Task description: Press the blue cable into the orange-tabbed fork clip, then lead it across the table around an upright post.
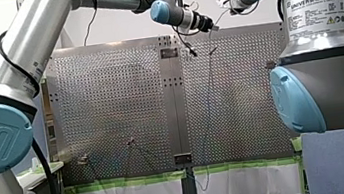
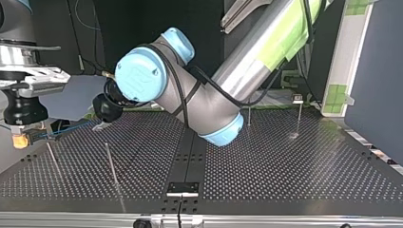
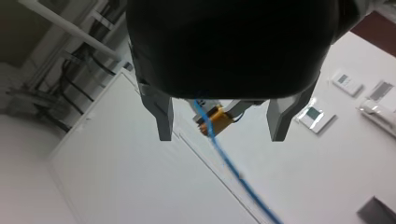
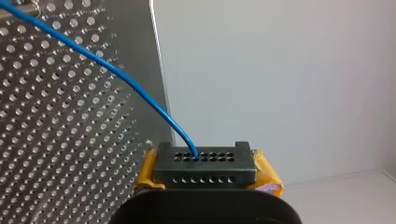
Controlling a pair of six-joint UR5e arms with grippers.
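Right wrist view shows my right claw (image 4: pixel 208 173) clamped with its yellow pads (image 4: pixel 268 175) on a black holed block (image 4: pixel 205 158). The blue cable (image 4: pixel 116 77) enters one hole of the block and runs off over the perforated counter (image 4: pixel 56 140). Left wrist view shows my left claw (image 3: pixel 222 134) with its metal fingers (image 3: pixel 161 116) apart, the cable passing between them and touching neither. Top view has both claws above the counter's far left part, with a thin upright post (image 2: pixel 111 164) standing near.
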